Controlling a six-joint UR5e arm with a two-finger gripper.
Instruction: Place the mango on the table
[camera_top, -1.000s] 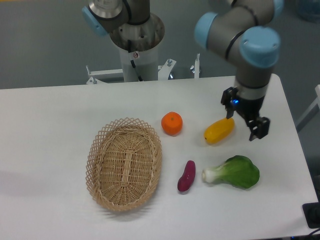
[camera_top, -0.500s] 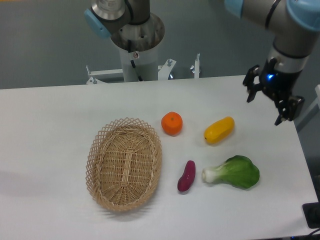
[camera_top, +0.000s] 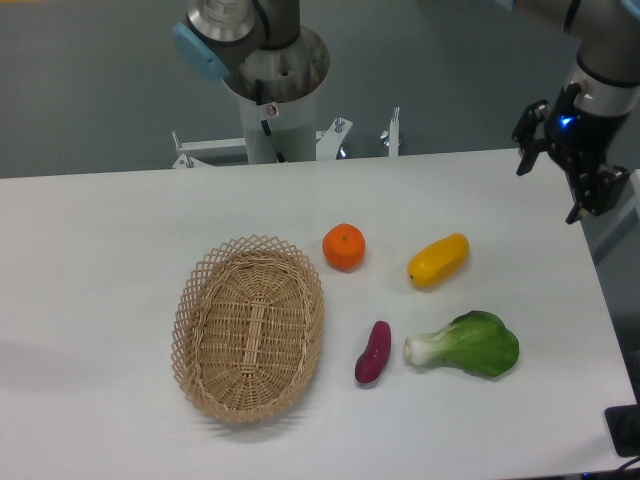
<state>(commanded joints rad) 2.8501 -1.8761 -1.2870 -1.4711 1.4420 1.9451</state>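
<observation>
The mango (camera_top: 438, 260), glossy yellow-orange and oblong, lies on the white table (camera_top: 100, 260) right of centre, tilted, with nothing touching it. My gripper (camera_top: 553, 188) hangs open and empty in the air near the table's far right edge, well up and to the right of the mango.
A round orange (camera_top: 344, 247) lies left of the mango. An oval wicker basket (camera_top: 250, 327) sits front left, empty. A purple sweet potato (camera_top: 373, 352) and a green bok choy (camera_top: 466, 345) lie in front of the mango. The robot base (camera_top: 273, 90) stands behind the table.
My gripper has moved away from beside the mango, up and to the right toward the table's far right edge. The mango has stayed where it lay.
</observation>
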